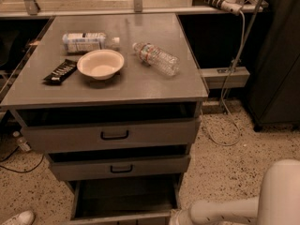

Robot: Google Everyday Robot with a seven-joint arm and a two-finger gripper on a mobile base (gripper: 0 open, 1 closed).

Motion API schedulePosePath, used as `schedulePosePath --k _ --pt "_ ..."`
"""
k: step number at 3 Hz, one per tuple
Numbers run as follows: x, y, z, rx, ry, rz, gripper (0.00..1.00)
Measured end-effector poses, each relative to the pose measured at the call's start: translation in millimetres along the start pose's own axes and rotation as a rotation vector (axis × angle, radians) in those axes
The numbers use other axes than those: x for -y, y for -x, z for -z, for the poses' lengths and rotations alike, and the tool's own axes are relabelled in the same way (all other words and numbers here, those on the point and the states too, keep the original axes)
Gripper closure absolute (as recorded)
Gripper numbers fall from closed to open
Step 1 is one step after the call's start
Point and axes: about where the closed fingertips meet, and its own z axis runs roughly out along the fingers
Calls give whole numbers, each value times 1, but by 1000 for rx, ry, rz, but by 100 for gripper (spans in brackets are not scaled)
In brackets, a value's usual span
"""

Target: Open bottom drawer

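Observation:
The grey cabinet has three drawers. The bottom drawer (123,197) is pulled far out, its dark inside showing and its front edge (117,217) at the lower edge of the view; its handle is out of view. My white arm (220,211) reaches in from the lower right toward that front. The gripper itself is below the frame and not in view. The top drawer (112,135) and the middle drawer (119,168) stand slightly ajar.
On the cabinet top (154,86) lie a cream bowl (100,63), two plastic bottles (157,58) (86,41) and a black bar (60,71). A cable (229,93) hangs at the right beside a dark cabinet (276,55). A white shoe (16,218) is at the lower left.

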Motion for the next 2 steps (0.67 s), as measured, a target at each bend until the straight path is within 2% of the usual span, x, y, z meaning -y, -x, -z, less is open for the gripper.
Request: schedulePosePath --k 1,2 --pt "3 16 -6 12 17 31 0" --pt "7 53 2 43 31 95 0"
